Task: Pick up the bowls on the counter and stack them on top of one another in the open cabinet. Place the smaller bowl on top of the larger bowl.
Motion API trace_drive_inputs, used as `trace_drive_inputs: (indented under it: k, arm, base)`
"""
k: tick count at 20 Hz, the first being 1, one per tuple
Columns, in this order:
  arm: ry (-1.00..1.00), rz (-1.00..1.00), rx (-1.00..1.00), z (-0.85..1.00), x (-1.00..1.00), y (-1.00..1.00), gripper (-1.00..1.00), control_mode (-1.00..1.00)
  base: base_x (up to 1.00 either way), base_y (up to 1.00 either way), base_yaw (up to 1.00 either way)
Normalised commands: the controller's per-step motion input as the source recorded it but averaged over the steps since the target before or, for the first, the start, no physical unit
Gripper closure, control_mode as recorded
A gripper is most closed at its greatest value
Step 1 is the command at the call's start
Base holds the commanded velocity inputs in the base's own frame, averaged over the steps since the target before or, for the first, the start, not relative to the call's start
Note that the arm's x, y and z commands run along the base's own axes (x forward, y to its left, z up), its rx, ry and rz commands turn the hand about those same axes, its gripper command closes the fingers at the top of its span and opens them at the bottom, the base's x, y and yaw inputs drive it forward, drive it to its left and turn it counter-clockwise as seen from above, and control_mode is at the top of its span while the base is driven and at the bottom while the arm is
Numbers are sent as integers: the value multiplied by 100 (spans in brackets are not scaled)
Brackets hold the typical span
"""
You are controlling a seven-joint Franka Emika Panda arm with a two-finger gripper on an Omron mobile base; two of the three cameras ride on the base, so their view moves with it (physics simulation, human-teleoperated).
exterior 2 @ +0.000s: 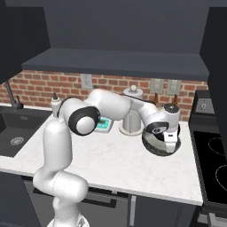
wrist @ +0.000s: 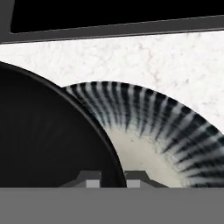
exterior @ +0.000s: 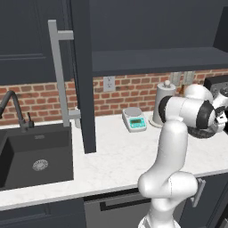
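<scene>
While the open cabinet (exterior: 153,60) shows a bare dark shelf in the left base view, no bowl stands on it, so I judge the stacking not yet begun. Its door with the long grey bar handle (exterior: 58,73) hangs open over the counter (exterior: 118,156), between the black sink (exterior: 38,158) and a small scale (exterior: 134,119). The arm bends off to the right of that scale.

From the right base view, the hand reaches down at the far right of the counter, beside a white paper-towel roll (exterior 2: 131,116). The gripper (exterior 2: 168,142) sits low over the larger bowl (exterior 2: 160,144), whose grey streaked wall curves under the wrist.

Seen in the hand view, the gripper's fingertips (wrist: 90,180) straddle the thin rim of the smaller bowl (wrist: 48,135), a plain glossy black curve, one tip inside it and one outside. A small gap separates the tips; whether they pinch the rim I cannot tell. Just beyond that rim spreads the larger bowl's striped grey surface, touching or overlapping the black one.
</scene>
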Motion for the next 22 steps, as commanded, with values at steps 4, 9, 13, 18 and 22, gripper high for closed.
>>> trace_drive_inputs:
  k: [4, 9, 13, 18, 22]
  arm:
    - [0, 0, 0, 17, 9, 0, -100, -100]
    - [-14, 0, 0, 77, -14, 0, -100, -100]
    - [-3, 0, 0, 24, -62, 0, -100, -100]
    - [2, 3, 0, -39, -66, 0, -100, -100]
    - [0, 5, 0, -30, -31, 12, -100, -100]
  base:
    - [0, 0, 0]
    - [0, 0, 0]
    - [0, 0, 0]
    - [0, 0, 0]
    - [0, 0, 0]
